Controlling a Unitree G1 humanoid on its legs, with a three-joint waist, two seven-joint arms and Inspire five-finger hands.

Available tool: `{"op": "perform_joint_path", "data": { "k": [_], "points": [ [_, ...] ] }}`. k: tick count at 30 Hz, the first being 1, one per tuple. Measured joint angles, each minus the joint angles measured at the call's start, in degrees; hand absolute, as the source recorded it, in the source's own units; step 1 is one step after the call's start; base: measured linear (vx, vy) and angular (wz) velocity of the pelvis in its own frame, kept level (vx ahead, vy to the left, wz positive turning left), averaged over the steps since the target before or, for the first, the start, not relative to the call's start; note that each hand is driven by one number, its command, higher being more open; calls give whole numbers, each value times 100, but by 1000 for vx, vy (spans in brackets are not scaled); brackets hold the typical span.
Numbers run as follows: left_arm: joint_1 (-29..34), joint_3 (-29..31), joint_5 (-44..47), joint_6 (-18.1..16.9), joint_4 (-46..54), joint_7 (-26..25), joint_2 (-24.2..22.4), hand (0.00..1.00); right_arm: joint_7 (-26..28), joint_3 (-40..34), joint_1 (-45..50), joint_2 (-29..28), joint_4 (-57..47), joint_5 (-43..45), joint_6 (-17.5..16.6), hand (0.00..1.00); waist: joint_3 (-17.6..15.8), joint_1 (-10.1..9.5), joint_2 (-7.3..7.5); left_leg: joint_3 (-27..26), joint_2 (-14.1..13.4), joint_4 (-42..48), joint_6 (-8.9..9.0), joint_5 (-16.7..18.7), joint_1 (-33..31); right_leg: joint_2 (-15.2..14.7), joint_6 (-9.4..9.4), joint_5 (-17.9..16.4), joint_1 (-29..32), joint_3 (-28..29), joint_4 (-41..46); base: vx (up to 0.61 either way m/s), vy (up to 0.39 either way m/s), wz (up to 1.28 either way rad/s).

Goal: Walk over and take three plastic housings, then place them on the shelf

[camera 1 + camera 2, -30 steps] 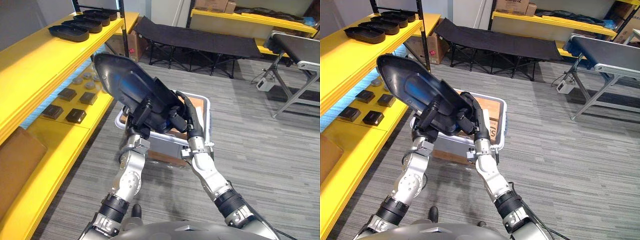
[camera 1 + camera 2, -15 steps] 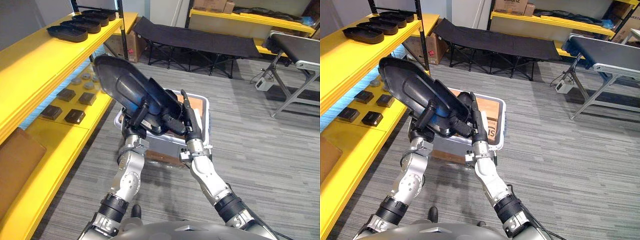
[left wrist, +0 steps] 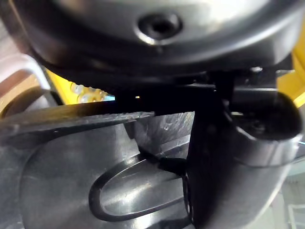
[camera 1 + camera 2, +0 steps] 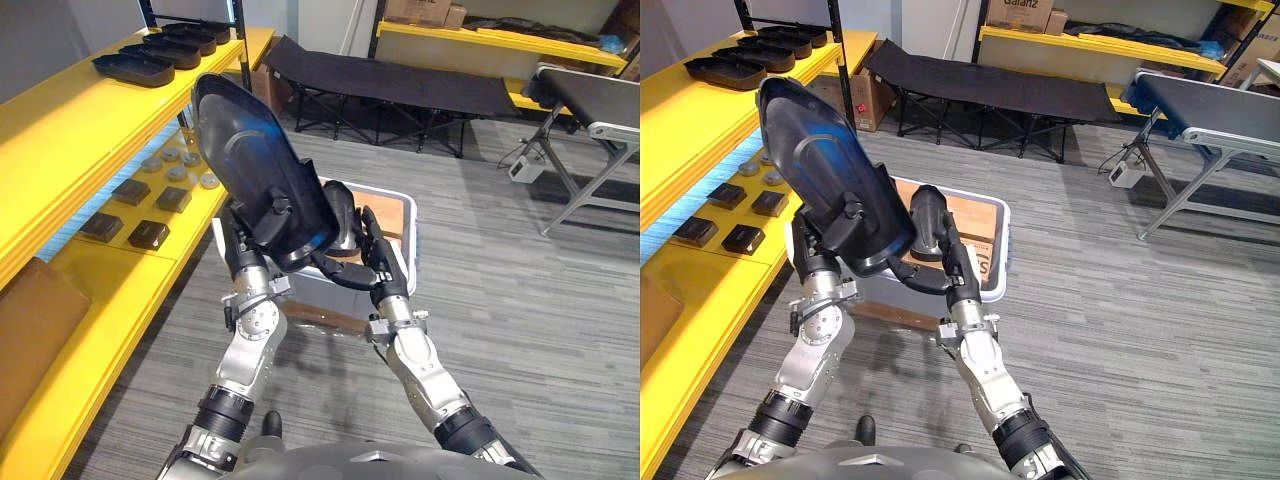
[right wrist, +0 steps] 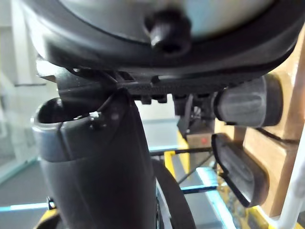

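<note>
Left robot hand (image 4: 243,252) is clamped on the lower end of the plastic housing (image 4: 255,160), thumb across the front face and fingers behind it. We see the same grip in the left wrist view, with the thumb pressed on the glossy black shell. Right robot hand (image 4: 378,262) sits at the housing's lower right edge. Its fingers are near straight and spread open, clear of the housing, not wrapped round it. We have the housing up in the air in the left hand, standing steeply, top end tipped toward the yellow shelf (image 4: 70,140) on our left.

Just behind the hands a white bin (image 4: 416,232) stands on the grey carpet (image 4: 500,270) with a brown board (image 4: 392,215) inside.

On the shelf's lower level, nearest first: a brown panel (image 4: 30,335), small dark square parts (image 4: 150,232), then grey round discs (image 4: 178,160). The upper level carries a row of black housings (image 4: 137,68) toward its far end.

Further back we see a black folding cot (image 4: 400,85), a conveyor on metal legs (image 4: 600,100) at right, and a second yellow rack (image 4: 480,42) with cardboard boxes (image 4: 425,10).
</note>
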State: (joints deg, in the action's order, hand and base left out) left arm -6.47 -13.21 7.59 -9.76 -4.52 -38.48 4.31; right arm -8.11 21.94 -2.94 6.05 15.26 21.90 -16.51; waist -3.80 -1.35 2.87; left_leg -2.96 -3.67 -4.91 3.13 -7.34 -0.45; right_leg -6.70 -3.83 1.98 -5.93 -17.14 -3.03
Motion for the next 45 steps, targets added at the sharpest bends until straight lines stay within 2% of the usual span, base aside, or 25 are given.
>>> {"op": "perform_joint_path", "data": {
  "k": [2,4,9,12,18,21,25,29,31,36,38,45],
  "points": [
    [139,216,-405,150,-1,-101,9,0,723,-265,162,34,-1,805,-40,100,-4,2,-5,-14,1,0,2,9,-2,-3,-2,-1,10,11,0,0,0,-2],
    [297,347,-619,216,-2,-166,11,0,1083,-435,288,72,-2,1110,-92,100,-4,3,-6,-30,1,-1,1,21,-2,-5,-5,-2,18,16,0,0,0,-2],
    [529,490,-943,338,-170,-263,22,0,1600,-910,506,88,-2,1340,-190,100,-9,6,-13,-78,-3,-2,11,44,-12,-9,-10,0,54,38,5,0,0,-5],
    [541,530,-1021,337,-308,-210,31,0,1594,-1086,559,85,-2,1224,-193,100,-15,12,-23,-130,-5,-14,13,56,-10,-8,-8,-5,76,86,6,-4,-3,-8],
    [983,655,-457,-285,-467,418,71,0,1274,-1522,733,61,222,761,-97,100,-52,125,-84,-189,3,-16,7,81,-5,-6,0,-37,106,140,7,6,-9,-5],
    [1163,869,-246,-648,-467,735,119,0,1118,-1838,734,69,326,539,120,100,-68,144,-108,-190,3,-15,6,81,-2,-4,-10,-42,106,135,10,0,0,0],
    [1183,1037,-100,-774,-385,916,134,0,1117,-1936,737,209,327,539,259,100,-80,60,-140,-169,-5,-14,3,81,-5,-10,-11,-39,100,110,10,0,-4,1],
    [1574,1189,-104,-780,436,1000,35,0,1149,-2002,718,268,326,548,371,100,-77,-9,-147,88,67,-15,0,75,-77,-18,-18,-95,50,-137,15,6,-13,28],
    [1656,1275,-114,-778,720,996,-59,0,1152,-2078,716,266,327,543,371,100,-81,-79,-157,287,115,-12,-21,35,-127,-17,-27,-133,-14,-364,18,17,-26,58],
    [2007,1709,-120,-765,1330,1058,-237,0,1229,-2071,505,97,326,538,319,100,-77,-407,-160,869,230,-9,21,-10,-285,-23,-60,-264,-161,-977,-5,9,-38,63],
    [2208,1984,-54,-762,1419,1197,-246,0,1347,-1970,387,42,327,530,302,100,-78,-661,-158,1117,288,2,-12,-64,-363,-26,-65,-311,-214,-1232,-16,37,-42,58],
    [2945,2337,799,-763,1425,1585,-464,0,1666,-1513,-29,2,725,-111,198,100,-72,-1080,-122,1643,509,9,-56,-105,-439,-142,-144,-443,-407,-1770,25,41,-8,44]
  ]
}}
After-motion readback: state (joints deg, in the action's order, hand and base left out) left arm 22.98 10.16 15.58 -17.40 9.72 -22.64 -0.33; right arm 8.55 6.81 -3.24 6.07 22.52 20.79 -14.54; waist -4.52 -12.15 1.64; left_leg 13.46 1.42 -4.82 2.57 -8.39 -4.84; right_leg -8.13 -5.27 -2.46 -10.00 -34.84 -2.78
